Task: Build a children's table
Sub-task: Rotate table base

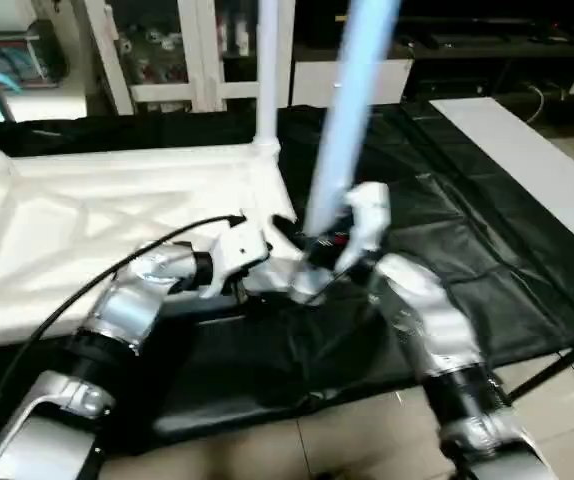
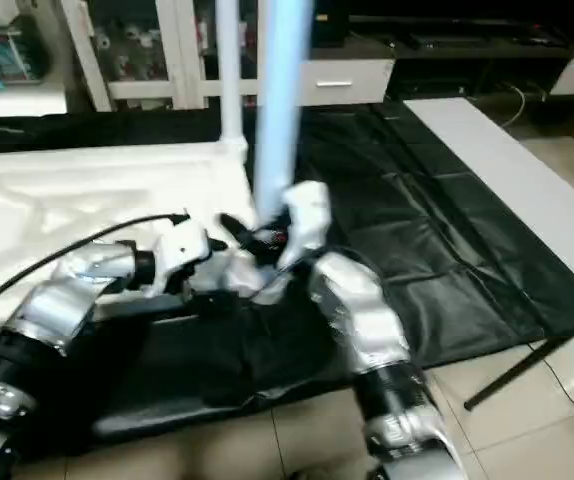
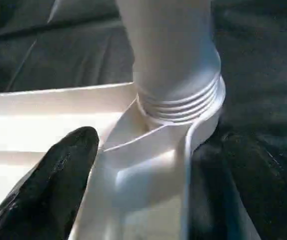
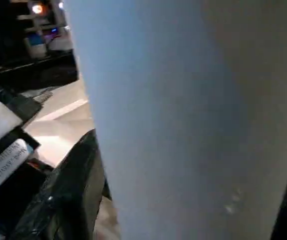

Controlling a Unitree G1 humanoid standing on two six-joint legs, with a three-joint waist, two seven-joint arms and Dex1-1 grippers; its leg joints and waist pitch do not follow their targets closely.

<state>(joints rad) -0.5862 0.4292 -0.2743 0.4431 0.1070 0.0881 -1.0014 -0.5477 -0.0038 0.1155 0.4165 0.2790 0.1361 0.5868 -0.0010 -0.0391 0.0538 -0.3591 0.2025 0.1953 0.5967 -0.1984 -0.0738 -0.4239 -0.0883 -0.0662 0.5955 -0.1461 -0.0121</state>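
Both silver forearms are reaching forward to the near right corner of the upturned white tabletop (image 1: 117,235), which is lying on the black-draped work table (image 1: 447,230). The right gripper (image 1: 319,243) is clamping a white leg (image 1: 352,120) that is standing in the corner socket (image 3: 183,117). The left gripper (image 1: 257,250), fingers (image 3: 48,187) spread apart, is hovering beside that corner. Another leg (image 1: 269,70) is standing upright at the far corner.

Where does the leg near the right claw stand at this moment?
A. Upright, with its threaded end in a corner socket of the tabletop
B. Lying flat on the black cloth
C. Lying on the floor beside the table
A: the leg rises upright by the right claw, and its threaded end sits in a corner socket of the tabletop.
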